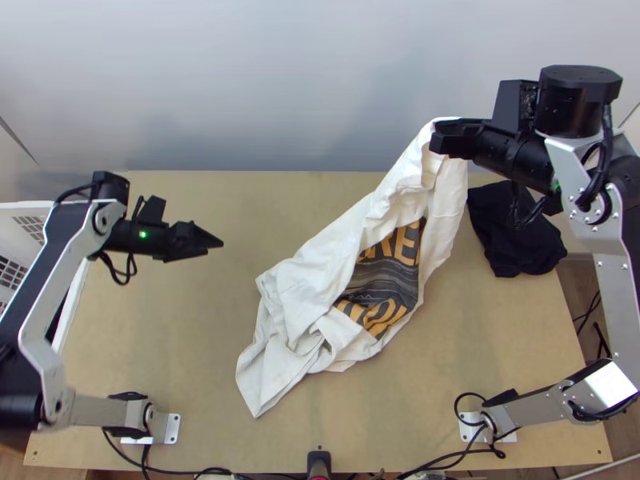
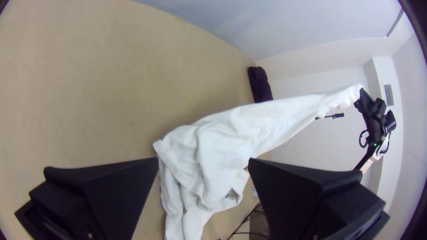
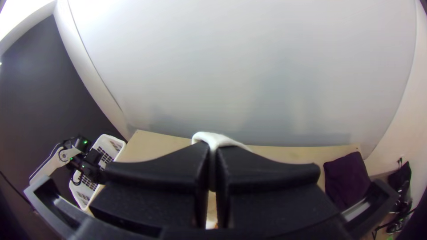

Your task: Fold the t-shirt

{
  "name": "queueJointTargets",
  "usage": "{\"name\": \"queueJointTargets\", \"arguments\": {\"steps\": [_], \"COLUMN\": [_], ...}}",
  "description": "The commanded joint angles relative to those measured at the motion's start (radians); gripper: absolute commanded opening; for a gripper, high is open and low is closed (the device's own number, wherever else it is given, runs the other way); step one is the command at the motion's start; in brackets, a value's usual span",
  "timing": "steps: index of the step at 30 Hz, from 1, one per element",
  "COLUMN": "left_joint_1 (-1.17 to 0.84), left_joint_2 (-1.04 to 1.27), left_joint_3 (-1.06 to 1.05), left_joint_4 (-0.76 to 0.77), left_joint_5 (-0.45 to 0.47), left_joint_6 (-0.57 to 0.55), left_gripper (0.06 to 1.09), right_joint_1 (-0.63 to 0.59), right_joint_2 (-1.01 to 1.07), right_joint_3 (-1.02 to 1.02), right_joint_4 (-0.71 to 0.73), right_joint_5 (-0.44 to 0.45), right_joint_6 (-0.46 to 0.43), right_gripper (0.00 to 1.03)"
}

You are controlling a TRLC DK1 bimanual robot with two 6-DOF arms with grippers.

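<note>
T-shirt: the white t-shirt (image 1: 320,276) hangs from the right gripper (image 1: 442,138) over the far right part of the table (image 1: 160,336); it slants down from there toward the middle, where its lower part lies bunched and creased on the wood; one loose piece trails toward the near edge.
Print: a dark panel with orange lettering (image 1: 388,272) shows on the shirt between folds of white cloth.
Right gripper: its fingers are closed together, with a raised end of the shirt pinched between them; in the right wrist view white cloth loops over and down between the two fingers; which part of the garment it is, I cannot tell.
Left gripper: the left gripper (image 1: 214,242) is above the left part of the table, apart from the shirt; its fingers stand wide open, with nothing held between them.
Dark cloth: a dark cloth (image 1: 512,240) lies heaped at the table's right side, near the shirt's raised part.
Basket: a white basket (image 1: 20,210) with a grid of holes stands at the table's left side.
</note>
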Motion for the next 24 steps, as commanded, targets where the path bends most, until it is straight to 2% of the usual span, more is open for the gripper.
{"name": "queueJointTargets", "arguments": {"steps": [1, 8, 13, 18, 21, 24], "left_joint_1": [-0.053, -0.108, -0.152, -0.274, -0.335, -0.383], "left_joint_2": [-0.106, -0.168, -0.194, -0.189, -0.16, -0.088], "left_joint_3": [-0.158, -0.351, -0.391, -0.44, -0.485, -0.477], "left_joint_4": [0.037, 0.062, 0.179, 0.323, 0.456, 0.508], "left_joint_5": [-0.005, -0.042, -0.052, -0.103, -0.167, -0.22], "left_joint_6": [-0.131, -0.191, -0.315, -0.455, -0.562, -0.579], "left_gripper": [1.04, 1.04, 1.04, 1.04, 1.04, 1.03], "right_joint_1": [0.0, 0.0, 0.004, 0.004, 0.004, 0.004], "right_joint_2": [0.005, 0.0, 0.005, 0.006, 0.0, -0.006], "right_joint_3": [-0.007, -0.019, -0.024, -0.028, -0.031, -0.036], "right_joint_4": [0.0, -0.001, 0.0, -0.001, -0.001, -0.001], "right_joint_5": [0.0, 0.0, 0.0, 0.0, 0.0, 0.0], "right_joint_6": [-0.001, -0.002, -0.001, 0.001, -0.001, -0.001], "right_gripper": [0.03, 0.03, 0.03, 0.03, 0.03, 0.03]}}
